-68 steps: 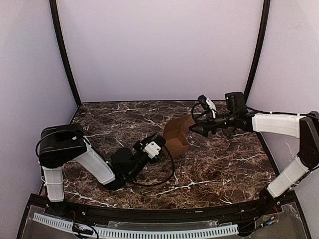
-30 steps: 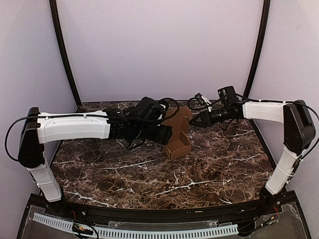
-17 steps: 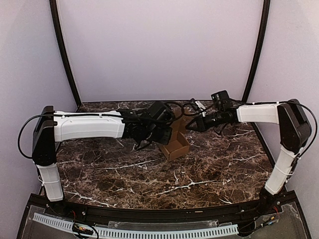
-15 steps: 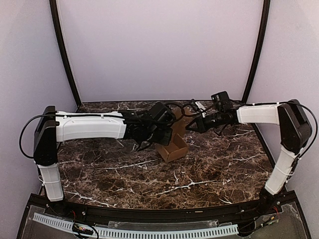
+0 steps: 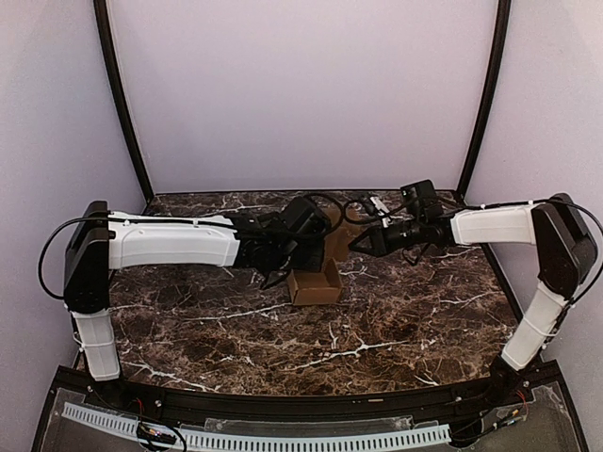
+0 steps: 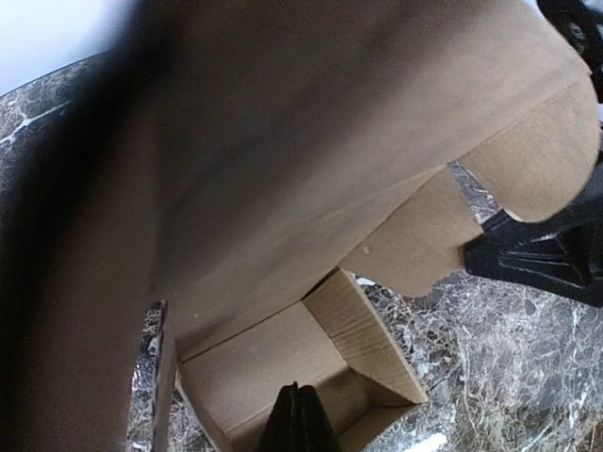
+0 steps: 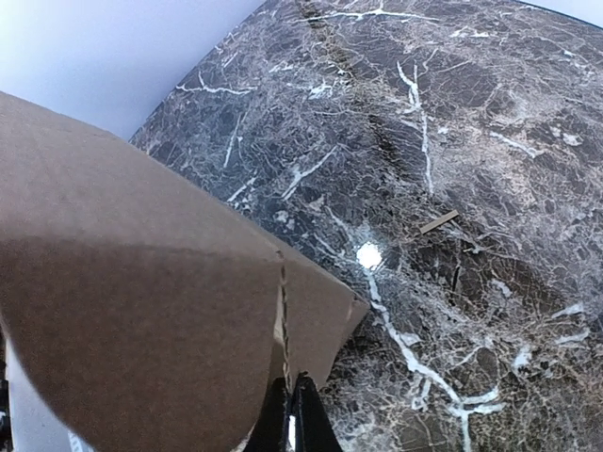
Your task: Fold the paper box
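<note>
The box (image 5: 314, 285) has its walls up but the lid (image 6: 311, 141) is not yet shut; the right pincer (image 7: 292, 414) grips it, the left pincer (image 6: 295, 419) is closed and empty

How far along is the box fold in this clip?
Done: the paper box base stands as an open tray, walls up. In hand: its lid flap is raised over the tray, the right end effector pinching its side tab; the left end effector, shut, points into the tray. Remaining: closing and tucking the lid.
</note>
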You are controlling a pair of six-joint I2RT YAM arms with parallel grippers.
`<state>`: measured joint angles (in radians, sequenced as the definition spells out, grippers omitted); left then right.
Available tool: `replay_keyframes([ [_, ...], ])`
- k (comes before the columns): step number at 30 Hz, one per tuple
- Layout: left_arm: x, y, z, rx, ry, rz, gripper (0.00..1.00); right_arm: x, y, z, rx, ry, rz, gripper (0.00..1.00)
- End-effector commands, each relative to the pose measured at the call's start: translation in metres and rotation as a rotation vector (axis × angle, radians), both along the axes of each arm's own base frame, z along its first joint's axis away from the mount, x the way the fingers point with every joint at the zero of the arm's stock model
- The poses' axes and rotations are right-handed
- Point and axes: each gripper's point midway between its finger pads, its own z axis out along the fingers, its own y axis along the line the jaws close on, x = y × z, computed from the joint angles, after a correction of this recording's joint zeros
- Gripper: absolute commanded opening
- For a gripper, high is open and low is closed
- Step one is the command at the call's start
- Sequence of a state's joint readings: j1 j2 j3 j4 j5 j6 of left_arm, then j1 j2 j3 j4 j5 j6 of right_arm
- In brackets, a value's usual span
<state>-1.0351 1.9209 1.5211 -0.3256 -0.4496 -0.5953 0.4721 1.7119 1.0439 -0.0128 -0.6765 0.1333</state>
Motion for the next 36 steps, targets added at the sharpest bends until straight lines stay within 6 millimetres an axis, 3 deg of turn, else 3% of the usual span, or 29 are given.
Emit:
replay_keyframes([
  [1, 0.002, 0.014, 0.006, -0.03, -0.04, 0.074, 0.01, -0.017, 0.016, 0.04, 0.128, -0.026, 0.046, 0.12],
  [5, 0.004, 0.022, 0.011, 0.003, -0.081, 0.072, 0.01, -0.032, 0.012, 0.053, 0.149, -0.015, 0.086, 0.17],
  [10, 0.004, 0.03, 0.012, 0.079, -0.143, -0.002, 0.03, -0.03, -0.025, 0.048, 0.036, -0.068, 0.072, 0.26],
  [11, 0.003, 0.028, 0.012, 0.072, -0.132, -0.026, 0.06, -0.031, -0.033, 0.046, 0.017, -0.074, 0.076, 0.27],
  [12, 0.003, 0.028, 0.011, 0.079, -0.126, -0.046, 0.22, -0.031, -0.039, 0.043, 0.002, -0.074, 0.079, 0.28],
  [14, -0.001, 0.031, 0.011, 0.072, -0.104, -0.054, 0.4, -0.03, -0.052, 0.042, -0.02, -0.086, 0.077, 0.3],
  [17, -0.008, 0.036, 0.022, 0.006, -0.095, -0.045, 0.46, -0.022, -0.067, 0.044, -0.044, -0.127, 0.061, 0.3],
  [23, -0.003, 0.046, 0.022, 0.009, -0.095, -0.045, 0.41, 0.009, -0.07, 0.045, -0.095, -0.258, 0.079, 0.31],
  [30, 0.004, 0.031, 0.002, 0.073, -0.058, -0.131, 0.36, 0.04, -0.054, 0.023, -0.102, -0.364, 0.185, 0.32],
  [33, 0.005, 0.026, 0.0, 0.073, -0.067, -0.163, 0.33, 0.037, -0.046, 0.015, -0.076, -0.369, 0.265, 0.35],
  [36, 0.006, 0.019, 0.0, 0.064, -0.076, -0.199, 0.22, 0.026, -0.039, 0.008, -0.039, -0.353, 0.325, 0.35],
])
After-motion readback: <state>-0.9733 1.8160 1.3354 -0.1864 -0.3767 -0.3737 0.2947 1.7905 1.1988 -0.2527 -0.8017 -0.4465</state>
